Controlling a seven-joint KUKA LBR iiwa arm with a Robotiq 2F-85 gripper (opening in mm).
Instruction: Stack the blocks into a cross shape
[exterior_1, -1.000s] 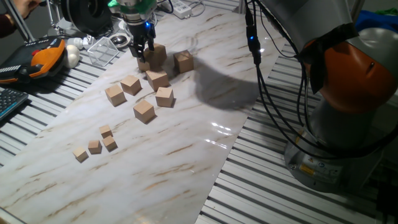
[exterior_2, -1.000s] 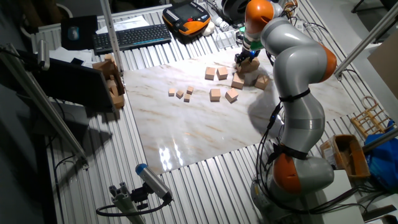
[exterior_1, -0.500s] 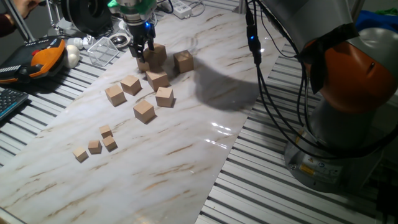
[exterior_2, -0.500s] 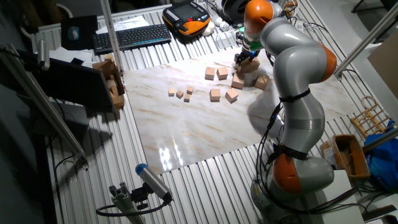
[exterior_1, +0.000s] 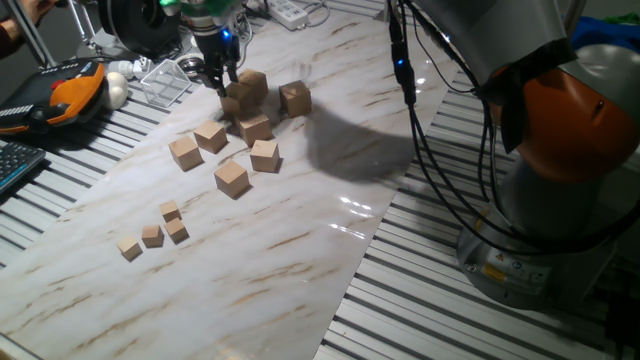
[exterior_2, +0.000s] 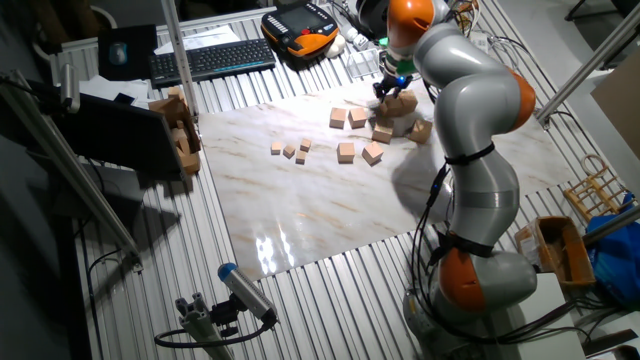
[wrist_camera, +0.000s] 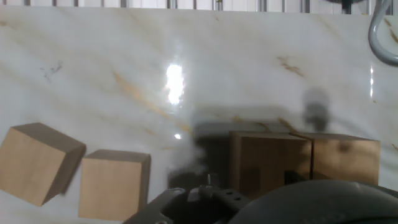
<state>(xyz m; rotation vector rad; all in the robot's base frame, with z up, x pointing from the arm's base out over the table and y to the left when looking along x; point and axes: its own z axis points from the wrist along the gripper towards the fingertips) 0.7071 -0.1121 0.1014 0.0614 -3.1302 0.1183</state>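
Eight larger tan wooden blocks are seen on the marble-patterned sheet (exterior_1: 300, 215), all grouped at its far end. In one fixed view, a block (exterior_1: 252, 86) stands next to the gripper (exterior_1: 216, 78), with another block (exterior_1: 238, 102) touching it low at the front. A block (exterior_1: 294, 98) lies just beside these to the right, apart. Nearer the camera a block (exterior_1: 255, 129) is placed, then a block (exterior_1: 264, 155), a block (exterior_1: 231, 177), a block (exterior_1: 210, 136) and a block (exterior_1: 185, 152), loosely scattered, mostly not touching. No stack is formed.

The gripper's dark fingers are pointed down at the left side of the far block pair. Nothing is pinched yet. In the hand view, two blocks (wrist_camera: 267, 165) and (wrist_camera: 342, 160) are shown side by side, touching, with two more blocks (wrist_camera: 37, 162) and (wrist_camera: 112, 183) at the lower left, close together.

Four small cubes (exterior_1: 155, 230) are clustered well apart from the blocks, toward the near end of the sheet.

Beyond the sheet, an orange-and-black pendant (exterior_1: 70, 92), a keyboard (exterior_2: 210, 58) and a clear plastic tray (exterior_1: 165, 80) are seen on the slatted table (exterior_1: 420, 300). A label on the arm base (exterior_1: 500, 268) is visible, but its text is too small to be read. No other writing is legible.
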